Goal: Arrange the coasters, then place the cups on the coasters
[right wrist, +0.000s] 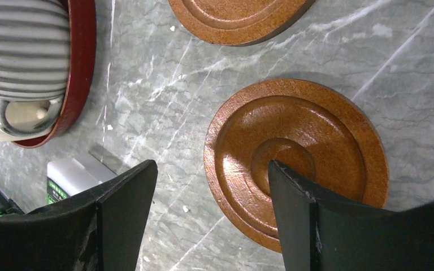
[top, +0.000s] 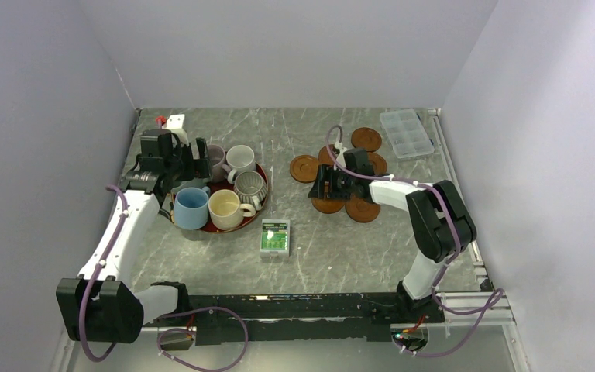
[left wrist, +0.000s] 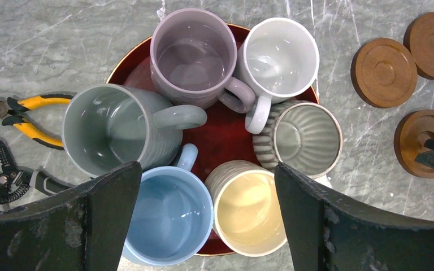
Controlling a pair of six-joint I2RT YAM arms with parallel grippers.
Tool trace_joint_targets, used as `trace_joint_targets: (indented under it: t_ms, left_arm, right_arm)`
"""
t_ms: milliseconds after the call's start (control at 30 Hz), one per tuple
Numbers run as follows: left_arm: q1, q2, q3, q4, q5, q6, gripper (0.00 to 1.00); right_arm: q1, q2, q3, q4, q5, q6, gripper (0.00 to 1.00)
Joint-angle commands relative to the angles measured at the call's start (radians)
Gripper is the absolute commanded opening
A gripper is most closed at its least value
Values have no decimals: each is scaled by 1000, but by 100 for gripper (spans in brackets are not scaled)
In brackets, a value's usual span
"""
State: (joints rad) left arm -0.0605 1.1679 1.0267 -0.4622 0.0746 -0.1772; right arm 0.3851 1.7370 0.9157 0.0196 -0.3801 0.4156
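Six cups crowd a dark-red tray (left wrist: 229, 135): mauve (left wrist: 194, 56), white (left wrist: 278, 56), grey-green (left wrist: 110, 130), striped (left wrist: 302, 138), light blue (left wrist: 169, 214) and cream (left wrist: 254, 209). My left gripper (left wrist: 208, 180) hangs open high above them, empty, over the tray's left side (top: 190, 163). Several reddish-brown coasters (top: 366, 139) (top: 304, 168) (top: 362, 209) lie loosely to the right. My right gripper (right wrist: 212, 169) is open and low at one coaster (right wrist: 296, 141): one finger is over its centre, the other over bare table. Another coaster (right wrist: 237, 20) lies just beyond.
A green-and-white box (top: 275, 238) lies in front of the tray. A clear compartment case (top: 407, 132) sits at the back right. Yellow-handled pliers (left wrist: 28, 116) and wire strippers (left wrist: 5, 175) lie left of the tray. Walls enclose three sides.
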Motion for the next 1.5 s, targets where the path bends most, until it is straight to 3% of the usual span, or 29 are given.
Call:
trace_joint_targets:
  t_ms: [0, 400, 867, 1467]
  left_arm:
    - [-4, -1, 37, 7, 4, -4, 94]
    - [-4, 5, 40, 3, 5, -5, 94]
    - [-4, -1, 41, 2, 1, -4, 94]
    - [-4, -3, 41, 0, 0, -4, 94]
  right_arm:
    - [0, 9, -20, 79, -31, 21, 76]
    - [68, 39, -52, 127, -30, 69, 75]
    - [160, 80, -57, 239, 165, 145, 74]
    - [178, 117, -25, 269, 160, 144, 74]
